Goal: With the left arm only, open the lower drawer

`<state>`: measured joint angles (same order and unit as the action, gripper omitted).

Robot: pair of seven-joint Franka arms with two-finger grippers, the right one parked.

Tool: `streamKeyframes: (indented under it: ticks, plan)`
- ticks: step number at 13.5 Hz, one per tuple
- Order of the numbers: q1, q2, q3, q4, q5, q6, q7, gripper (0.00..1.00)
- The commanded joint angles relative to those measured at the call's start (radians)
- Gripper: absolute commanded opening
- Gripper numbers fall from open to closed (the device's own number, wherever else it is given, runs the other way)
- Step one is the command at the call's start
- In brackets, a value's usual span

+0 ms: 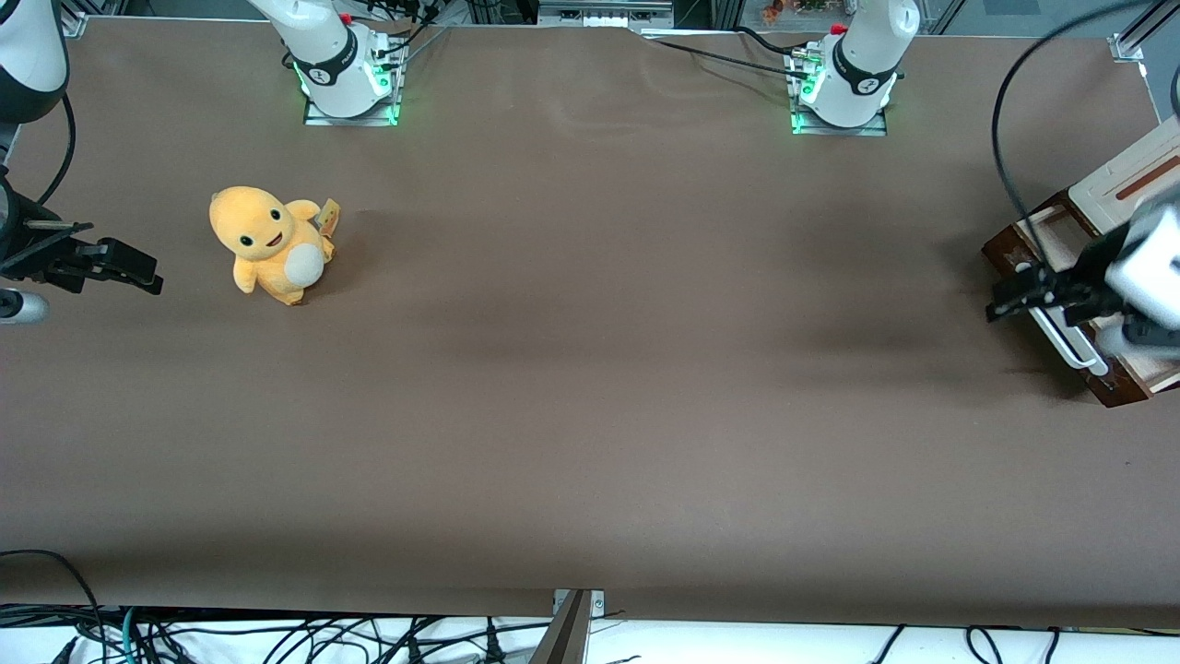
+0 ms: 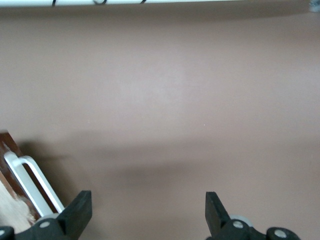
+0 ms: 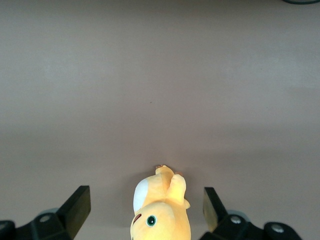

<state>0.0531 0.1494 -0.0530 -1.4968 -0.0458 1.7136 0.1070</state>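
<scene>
Brown matte table fills the front view, with a yellow plush toy sitting toward the parked arm's end. At the working arm's end stands a small cabinet with a cream panel, and below it the lower drawer shows its dark brown glossy front and its long white bar handle. A strip of pale inside is visible, so the drawer seems already partly pulled out. The left arm hangs over it, and its gripper is just beside the handle, near one end of the front.

In the left wrist view the gripper has its two black fingers spread wide with only bare table between them; it holds nothing. The handle lies outside the gap, just beside one finger.

In the right wrist view only the plush toy and the table appear.

The drawer is probably light, stiff wood that slides straight. The glossy front looks slippery, so the bar handle is the good place to take, near its middle, so the pull does not twist the drawer or drag the cabinet.
</scene>
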Motion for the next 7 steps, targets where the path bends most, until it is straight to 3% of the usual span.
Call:
streamKeyframes:
  ticks: [1, 4, 7]
  plan:
    - [0.007, -0.109, 0.001, -0.115, -0.013, 0.028, 0.103, 1.0]
    - [-0.002, -0.117, -0.001, -0.125, 0.073, 0.017, 0.114, 1.0]
    - [0.002, -0.128, -0.001, -0.131, 0.078, -0.009, 0.118, 1.0]
